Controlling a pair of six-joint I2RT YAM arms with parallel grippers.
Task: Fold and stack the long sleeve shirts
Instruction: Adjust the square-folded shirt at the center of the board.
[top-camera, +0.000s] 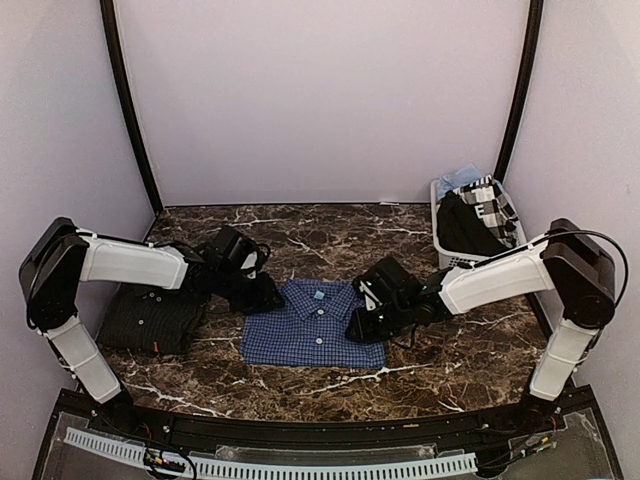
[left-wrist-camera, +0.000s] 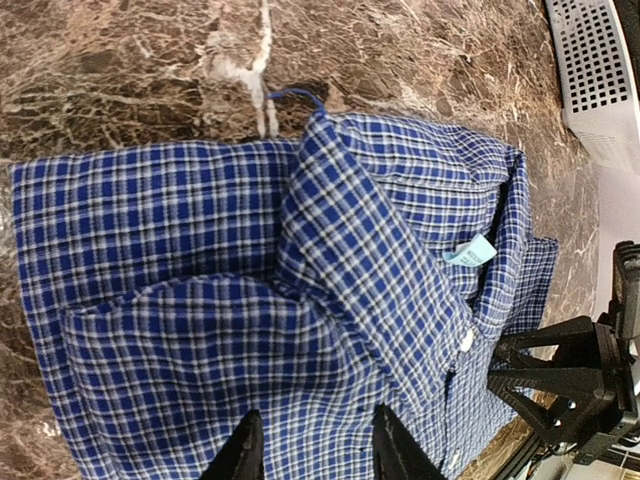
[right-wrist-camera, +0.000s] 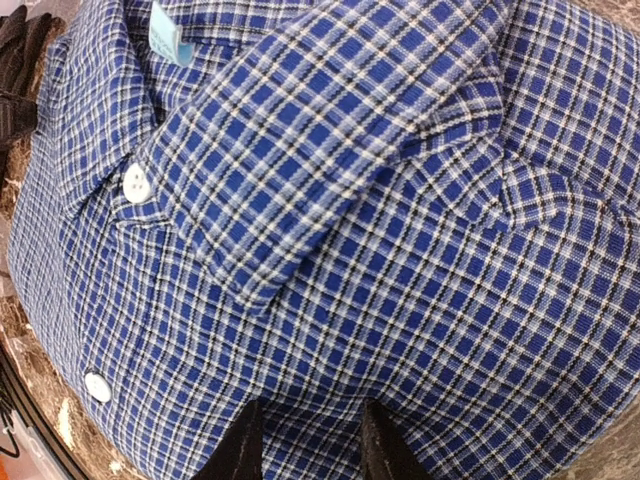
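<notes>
Blue shirt (top-camera: 315, 330): it is seen folded into a neat rectangle at the centre of the top view, flat on the marble table (top-camera: 450, 350), collar toward the upper edge of the frame.
Long axis: it is judged to run left to right across the frame, from one gripper to the other.
Dark shirt (top-camera: 150, 318): it is found folded at centre left of the top view, just beside the blue one and partly under the left forearm.
Left gripper (top-camera: 265, 297): it is set down at the upper left edge of the blue shirt, and the cloth lies from it toward the centre of the frame.
Right gripper (top-camera: 362, 325): it is set at the opposite, right-hand edge, and the cloth lies from it toward the left of the frame.
Left jaws: they are narrowed to a partial gap. In the left wrist view the fingertips (left-wrist-camera: 243, 455) are seen at the bottom edge with checked cloth filling the space between them, which is read as no pinch on the shirt's edge.
Right jaws: the same is shown in the right wrist view, fingertips (right-wrist-camera: 383, 445) close together, fabric puckered between them. No pinch on the blue shirt is judged here either.
Deciding relation: the dark shirt lies to the left of the blue one, so a carry toward centre left is called for. The left arm is the nearer to that spot.
Basket (top-camera: 445, 255): it is noted at the upper right, more clothes inside, well apart from both grippers.
</notes>
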